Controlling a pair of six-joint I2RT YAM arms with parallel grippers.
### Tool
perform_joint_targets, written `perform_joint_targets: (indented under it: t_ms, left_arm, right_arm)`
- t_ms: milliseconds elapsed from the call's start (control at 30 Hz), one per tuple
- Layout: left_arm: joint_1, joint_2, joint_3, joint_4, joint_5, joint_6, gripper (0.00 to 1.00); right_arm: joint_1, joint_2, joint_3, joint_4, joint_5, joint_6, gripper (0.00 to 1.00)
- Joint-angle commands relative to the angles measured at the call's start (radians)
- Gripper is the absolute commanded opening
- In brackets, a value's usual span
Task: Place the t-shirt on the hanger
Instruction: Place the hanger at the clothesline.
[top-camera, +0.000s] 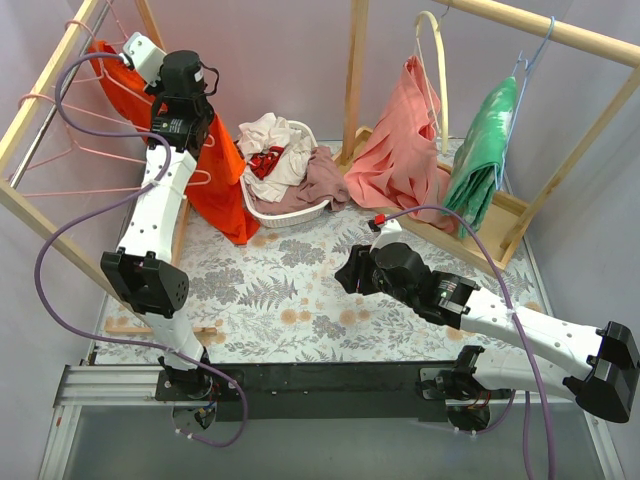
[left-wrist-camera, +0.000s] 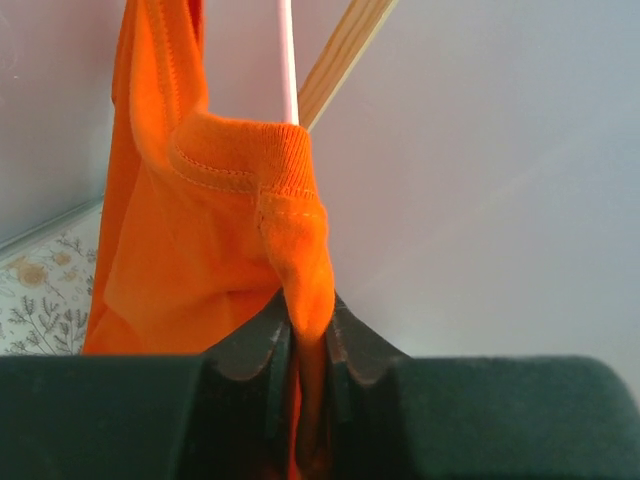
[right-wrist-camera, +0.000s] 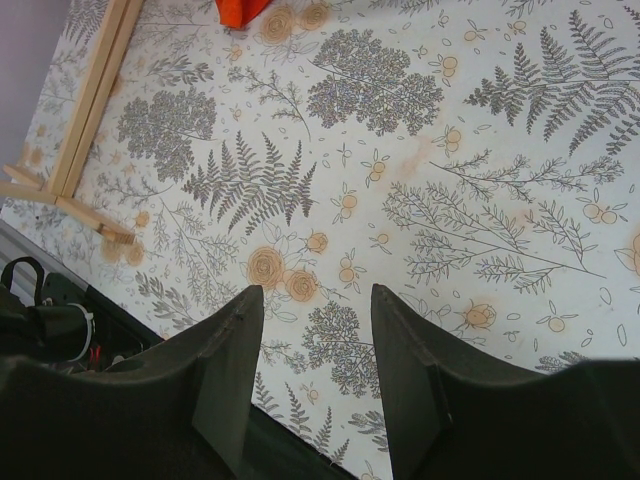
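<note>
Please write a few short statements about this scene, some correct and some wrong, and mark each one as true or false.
1. The left end effector pinches fabric of the orange t-shirt. True.
2. The right end effector grips the green garment. False: it is open and empty above the floral tablecloth, and the green garment hangs on the rack at the right.
3. The white laundry basket is empty. False: it holds crumpled clothes.
4. The salmon-pink garment hangs on a cream hanger. True.
</note>
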Motion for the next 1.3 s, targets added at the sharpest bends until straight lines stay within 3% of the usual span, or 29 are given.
perform_joint_targets:
  t_ms: [0, 233, 267, 367, 500, 767, 1033, 1267]
  left_arm:
    - [0.002, -0.069, -0.012, 0.02, 0.012, -0.004, 0.18]
    - [0.002, -0.086, -0.021, 0.018, 0.044, 0.006, 0.4]
    - [0.002, -0.087, -0.021, 0.018, 0.054, 0.009, 0.47]
    - [0.002, -0.104, -0.029, 0.011, 0.078, 0.012, 0.55]
    - [0.003, -0.138, -0.06, 0.009, 0.115, 0.012, 0.73]
    - [0.002, -0.204, -0.123, 0.003, 0.21, 0.019, 0.96]
    - [0.003, -0.259, -0.091, -0.068, 0.322, 0.067, 0.98]
    - [0.0, -0.293, -0.048, -0.163, 0.517, 0.087, 0.98]
  right_arm:
    - [0.005, -0.011, 0.031, 0.012, 0.004, -0.009, 0.55]
    - [0.005, -0.019, 0.031, 0.014, 0.004, -0.012, 0.55]
    - [0.005, -0.017, 0.03, 0.014, 0.005, -0.012, 0.55]
    - [0.005, -0.02, 0.03, 0.018, 0.004, -0.014, 0.56]
    - [0.005, -0.019, 0.03, 0.026, 0.001, -0.014, 0.55]
    - [0.005, -0.017, 0.031, 0.035, -0.002, -0.015, 0.55]
    - [0.005, -0.028, 0.03, 0.034, 0.005, -0.023, 0.56]
    - [0.005, -0.046, 0.031, 0.034, 0.011, -0.029, 0.56]
